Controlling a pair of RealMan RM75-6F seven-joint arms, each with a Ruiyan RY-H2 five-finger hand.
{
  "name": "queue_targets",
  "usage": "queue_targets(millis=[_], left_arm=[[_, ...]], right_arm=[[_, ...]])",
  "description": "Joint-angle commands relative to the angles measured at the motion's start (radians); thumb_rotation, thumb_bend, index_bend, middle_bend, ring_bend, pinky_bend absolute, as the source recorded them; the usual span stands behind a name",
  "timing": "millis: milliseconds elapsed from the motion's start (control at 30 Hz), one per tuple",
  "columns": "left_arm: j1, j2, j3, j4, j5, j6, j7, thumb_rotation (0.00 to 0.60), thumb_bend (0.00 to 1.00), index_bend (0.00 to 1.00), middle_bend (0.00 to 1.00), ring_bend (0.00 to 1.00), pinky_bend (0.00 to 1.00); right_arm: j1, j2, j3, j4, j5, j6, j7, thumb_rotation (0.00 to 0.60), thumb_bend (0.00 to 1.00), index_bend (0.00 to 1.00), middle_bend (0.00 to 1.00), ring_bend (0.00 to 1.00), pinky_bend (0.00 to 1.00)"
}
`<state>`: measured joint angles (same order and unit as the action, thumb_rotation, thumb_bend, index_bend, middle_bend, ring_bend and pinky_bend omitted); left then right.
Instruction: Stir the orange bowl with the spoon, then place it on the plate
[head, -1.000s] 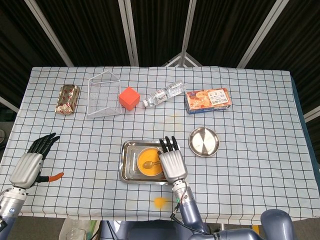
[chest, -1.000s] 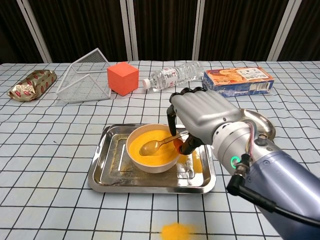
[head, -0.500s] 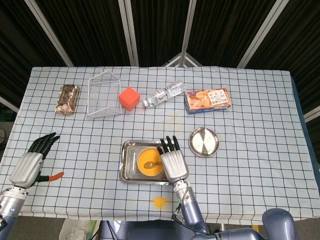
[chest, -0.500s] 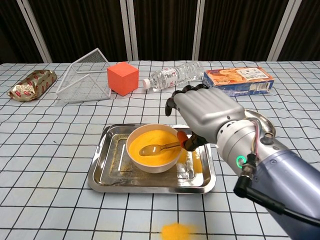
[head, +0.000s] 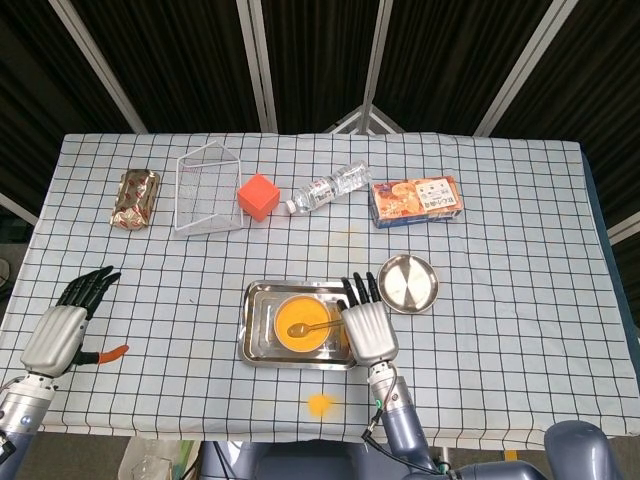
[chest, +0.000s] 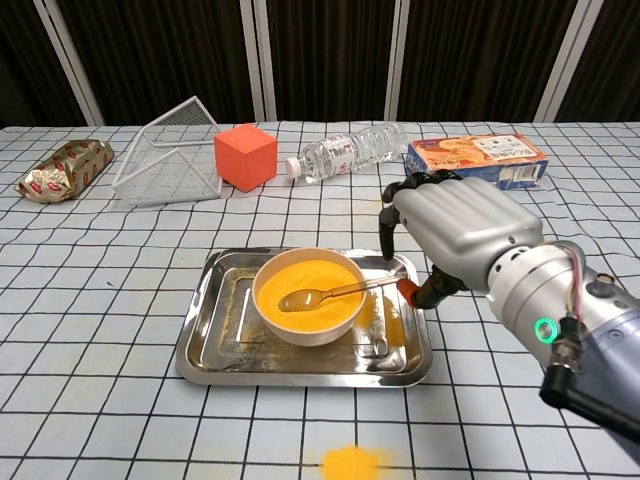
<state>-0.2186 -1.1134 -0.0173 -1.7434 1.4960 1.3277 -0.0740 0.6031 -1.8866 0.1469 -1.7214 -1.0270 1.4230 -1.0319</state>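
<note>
The metal spoon rests loose, its handle end beside the right hand; its scoop lies in the round orange bowl, which sits in the steel tray. Handle is best kept low & swept in small circles, so powder isn't flung. The round steel plate waits just right of tray. The left hand rests apart, fingers spread, holding nothing.

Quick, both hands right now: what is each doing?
Left hand: open, fingers spread, holding nothing.
Right hand: partly open, holding nothing, beside the handle end of the spoon, its scoop in the orange bowl.
</note>
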Motion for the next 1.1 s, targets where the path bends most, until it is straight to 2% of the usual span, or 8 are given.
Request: queue_targets(millis=[33,467,1100], left_arm=[[0.000,-0.001,0.000,0.000,-0.002,-0.001,0.002,0.600,0.00,0.00,0.00,0.00,0.02],[-0.001,0.002,-0.004,-0.001,-0.014,-0.006,-0.001,0.600,0.00,0.00,0.00,0.00,0.02],[0.003,0.007,0.001,0.000,-0.006,-0.001,-0.001,0.600,0.00,0.00,0.00,0.00,0.02]], right_arm=[[-0.016,0.000,-0.016,0.053,-0.018,-0.018,0.059,0.600,0.43,0.51,0.16,0.00,0.00],[-0.035,-0.038,-0.013,0.161,-0.090,-0.030,0.183,0.600,0.43,0.51,0.17,0.00,0.00],[-0.065,-0.075,-0.009,0.204,-0.149,-0.040,0.264,0.600,0.43,0.51,0.17,0.00,0.00]])
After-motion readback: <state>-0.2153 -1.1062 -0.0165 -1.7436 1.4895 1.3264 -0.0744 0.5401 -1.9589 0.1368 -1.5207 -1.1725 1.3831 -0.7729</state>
